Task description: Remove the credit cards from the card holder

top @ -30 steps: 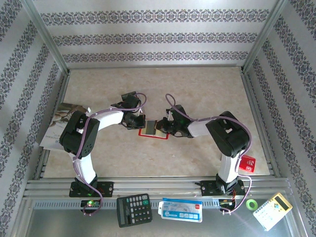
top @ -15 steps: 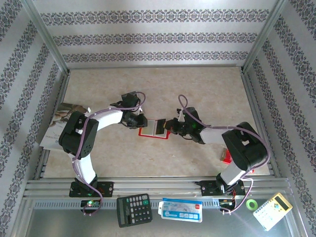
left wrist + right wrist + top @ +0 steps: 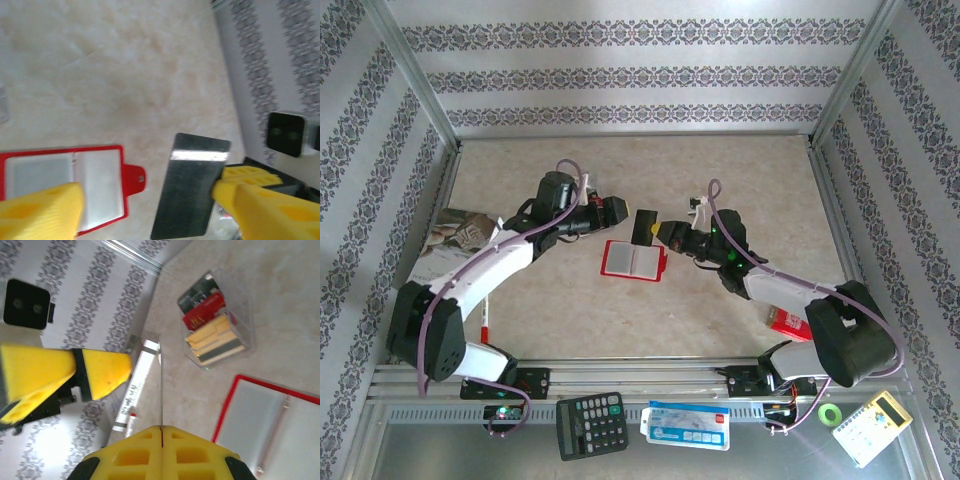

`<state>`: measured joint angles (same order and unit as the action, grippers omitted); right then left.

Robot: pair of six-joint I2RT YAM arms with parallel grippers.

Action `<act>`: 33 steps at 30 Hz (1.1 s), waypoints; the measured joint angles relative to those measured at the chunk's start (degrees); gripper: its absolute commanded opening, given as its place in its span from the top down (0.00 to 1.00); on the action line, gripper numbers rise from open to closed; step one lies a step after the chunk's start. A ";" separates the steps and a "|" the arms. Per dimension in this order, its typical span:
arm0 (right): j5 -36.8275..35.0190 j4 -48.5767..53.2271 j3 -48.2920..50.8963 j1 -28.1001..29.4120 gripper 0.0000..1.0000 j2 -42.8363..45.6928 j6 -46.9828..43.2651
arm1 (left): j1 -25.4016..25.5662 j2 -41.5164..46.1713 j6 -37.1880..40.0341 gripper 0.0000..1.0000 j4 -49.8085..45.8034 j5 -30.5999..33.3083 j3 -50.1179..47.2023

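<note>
The right pincer [image 3: 667, 233] is clamped on one end of a dark credit card [image 3: 645, 225], holding it off the worktop [image 3: 740, 170] just beyond the card holder's [image 3: 634, 260] far edge. The left pincer [image 3: 613, 210] gapes wide and empty just left of the card. The holder lies open and flat, with open worktop running behind it to the back wall. Near the holder, a clear box [image 3: 240, 340] holds dark, red and tan cards [image 3: 206, 307].

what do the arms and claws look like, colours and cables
The left arm and right arm have bulky black joints, white links and a looping purple cable. The left claw and right claw have yellow fingers with rectangular recesses.
</note>
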<state>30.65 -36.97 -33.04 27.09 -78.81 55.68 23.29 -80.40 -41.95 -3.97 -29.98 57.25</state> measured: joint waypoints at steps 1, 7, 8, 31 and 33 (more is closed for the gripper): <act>0.42 -1.92 -0.44 0.00 1.00 -0.63 1.20 | -0.31 0.96 -1.53 0.09 2.80 -1.01 -1.33; 1.77 -11.96 -4.52 0.00 1.00 -5.68 7.89 | -2.47 0.74 -9.35 0.07 16.57 -6.56 -6.16; 1.88 -13.20 -5.22 -0.09 1.00 -6.34 8.94 | -2.89 0.07 -10.91 0.11 19.15 -7.56 -6.73; 2.29 -18.60 -10.12 -0.37 1.00 -10.71 16.85 | -5.44 -4.09 -22.80 0.81 35.89 -18.36 -8.17; 2.32 -18.97 -10.12 -0.37 1.00 -10.71 17.09 | -5.53 -4.02 -22.62 0.88 35.71 -18.49 -8.17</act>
<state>32.97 -55.94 -43.16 26.72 -89.52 72.77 17.76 -84.42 -64.58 31.75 -48.47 49.08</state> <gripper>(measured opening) 0.054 0.175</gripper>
